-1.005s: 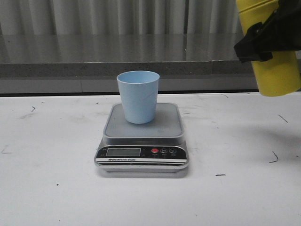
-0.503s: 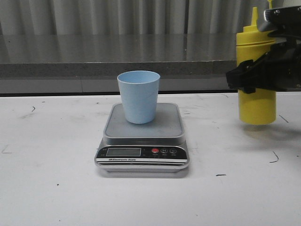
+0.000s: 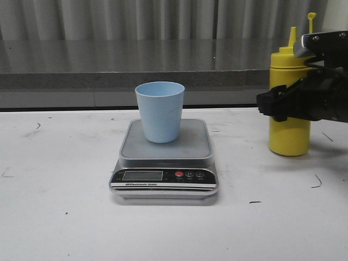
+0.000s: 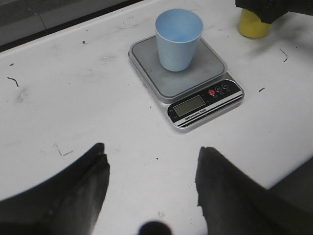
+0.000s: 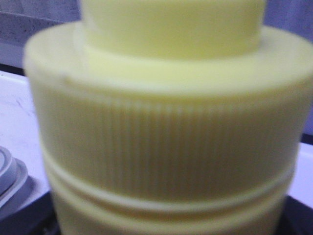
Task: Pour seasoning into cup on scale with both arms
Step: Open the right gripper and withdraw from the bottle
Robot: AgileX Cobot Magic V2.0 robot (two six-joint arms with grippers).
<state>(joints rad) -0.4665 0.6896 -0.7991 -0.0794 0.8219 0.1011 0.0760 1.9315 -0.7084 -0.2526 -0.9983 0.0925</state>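
You see one white table (image 3: pixel 65 217), one scale (image 3: pixel 164 157) at centre, one seasoning bottle (image 3: pixel 290 136) at 3 o'clock, now standing on the table rather than lifted, right gripper (image 3: pixel 296 103) clamped around it, one cup (image 3: pixel 160 111) on the scale, left gripper (image 4: pixel 151 176) partly open, empty.

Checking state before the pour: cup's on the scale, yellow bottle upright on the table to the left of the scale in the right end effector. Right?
Not quite: in the front view the yellow bottle stands right of the scale, not left. The rest holds: cup on the scale, bottle upright in the right end effector.
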